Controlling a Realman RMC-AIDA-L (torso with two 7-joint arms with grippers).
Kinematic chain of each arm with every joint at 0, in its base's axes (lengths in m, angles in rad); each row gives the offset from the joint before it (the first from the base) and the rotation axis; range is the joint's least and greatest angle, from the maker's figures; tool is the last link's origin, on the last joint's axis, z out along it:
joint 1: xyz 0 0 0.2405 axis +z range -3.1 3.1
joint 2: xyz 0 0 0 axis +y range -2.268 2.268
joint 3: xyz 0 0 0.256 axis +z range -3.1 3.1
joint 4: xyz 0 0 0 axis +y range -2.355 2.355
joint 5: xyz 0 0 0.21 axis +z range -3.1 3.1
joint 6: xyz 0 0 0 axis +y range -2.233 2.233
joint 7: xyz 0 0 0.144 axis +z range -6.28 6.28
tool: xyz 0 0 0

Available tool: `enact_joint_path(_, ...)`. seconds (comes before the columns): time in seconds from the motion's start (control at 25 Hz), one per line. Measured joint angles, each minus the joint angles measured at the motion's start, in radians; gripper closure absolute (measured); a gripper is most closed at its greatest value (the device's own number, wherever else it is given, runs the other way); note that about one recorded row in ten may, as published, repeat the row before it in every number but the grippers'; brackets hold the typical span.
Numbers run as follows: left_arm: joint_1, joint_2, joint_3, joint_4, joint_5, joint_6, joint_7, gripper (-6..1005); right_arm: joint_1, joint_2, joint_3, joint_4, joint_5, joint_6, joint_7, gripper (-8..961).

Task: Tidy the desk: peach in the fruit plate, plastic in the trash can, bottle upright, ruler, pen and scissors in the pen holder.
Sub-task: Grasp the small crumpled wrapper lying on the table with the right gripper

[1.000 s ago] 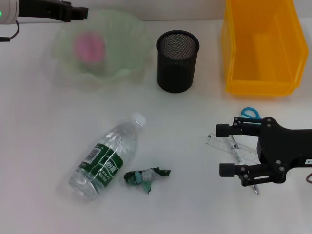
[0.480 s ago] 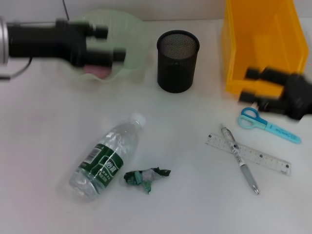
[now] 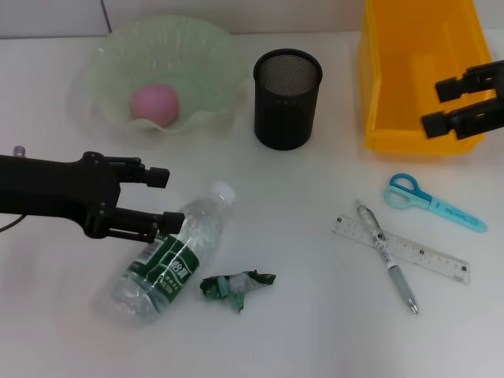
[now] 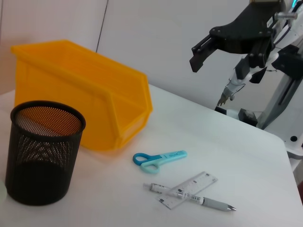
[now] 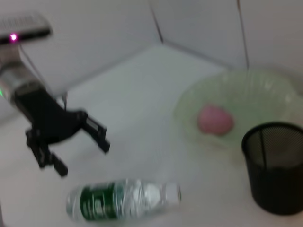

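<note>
Bottle work looks to be the step in hand. Toward the left edge of the bench, the left gripper (image 3: 161,200) hangs above the bottle (image 3: 173,256), its two fingers spread apart and holding nothing; one finger sits over the bottle's upper shoulder in the head view, but the right wrist view shows the gripper raised off the bench, so contact seems unlikely. The bottle lies on its side near the front-left part of the bench, cap (image 3: 223,192) pointing toward the back. Standing it up would call for the gripper to drop, straddle the body near the neck, close, and swing the bottle onto its base.

At the back-left corner, the peach (image 3: 154,103) already rests inside the fruit plate (image 3: 202,52), so that item looks finished. Just beside the bottle's lower half, toward the front edge, the crumpled plastic (image 3: 235,287) lies untouched. The pen holder (image 3: 287,99) stands empty near the middle of the back edge.

Toward the right edge, the pen (image 3: 387,257) lies crossed over the ruler (image 3: 429,257), with the scissors (image 3: 434,204) just behind them, all waiting. The trash can (image 3: 417,75) occupies the back-right corner, and the right gripper (image 3: 435,105) hovers at its front wall, fingers parted and empty.
</note>
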Motion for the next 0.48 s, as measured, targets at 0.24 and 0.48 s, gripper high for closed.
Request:
enact_joint_path(0.24,0.014,0.006,-0.004,-0.006,-0.001,0.019,-0.003,165,0.166,0.037,-0.322,-0.012,-0.181,-0.022,0.111,121)
enact_joint_path(0.48,0.022,0.013,-0.021,-0.006,-0.001,0.027,-0.008,165,0.166,0.11,-0.495,0.006,-0.259,0.041,-0.006,122)
